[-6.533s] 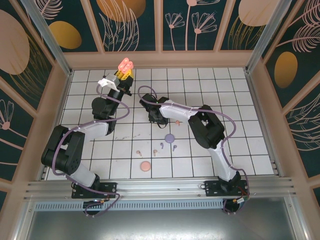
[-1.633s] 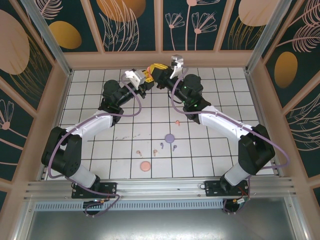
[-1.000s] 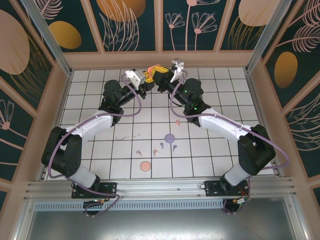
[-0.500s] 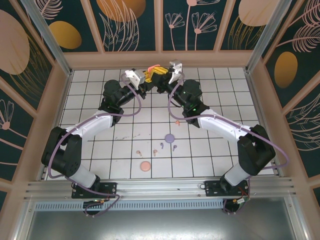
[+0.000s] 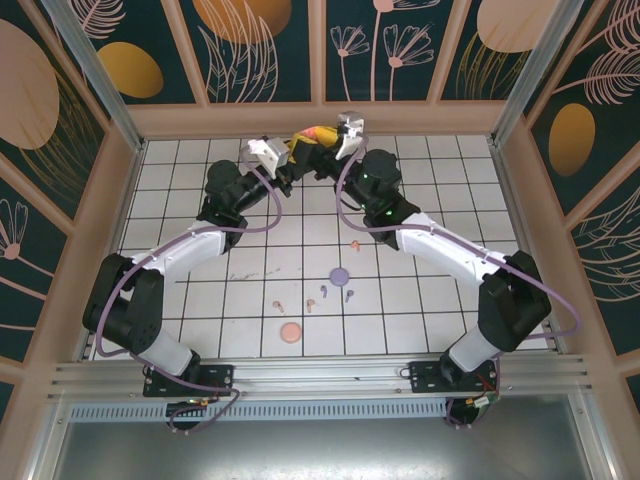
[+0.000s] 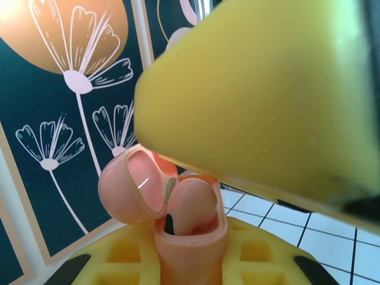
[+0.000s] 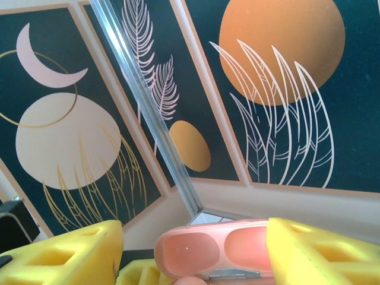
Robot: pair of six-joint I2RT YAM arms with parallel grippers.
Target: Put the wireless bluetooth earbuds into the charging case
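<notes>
A salmon charging case (image 6: 191,240) stands with its lid (image 6: 127,185) swung open to the left. One salmon earbud (image 6: 191,205) sits in it. My left gripper (image 6: 190,261) is shut on the case body, high at the back of the table (image 5: 290,153). My right gripper (image 5: 324,140) meets it from the right and is open. Its yellow fingers (image 7: 66,254) stand either side of the lid (image 7: 221,250), with a gap on the left. More earbuds lie on the tiles: pink ones (image 5: 354,244), (image 5: 280,303) and purple ones (image 5: 323,292), (image 5: 349,294).
A round purple case (image 5: 340,274) and a round pink case (image 5: 291,332) lie on the white tiled table (image 5: 450,200). The patterned back wall (image 5: 320,60) is close behind both grippers. A yellow finger of the right gripper (image 6: 255,89) looms over the case.
The right gripper's jaws have spread apart at the case lid over the last second. The left gripper and the case moved to the right before that.
</notes>
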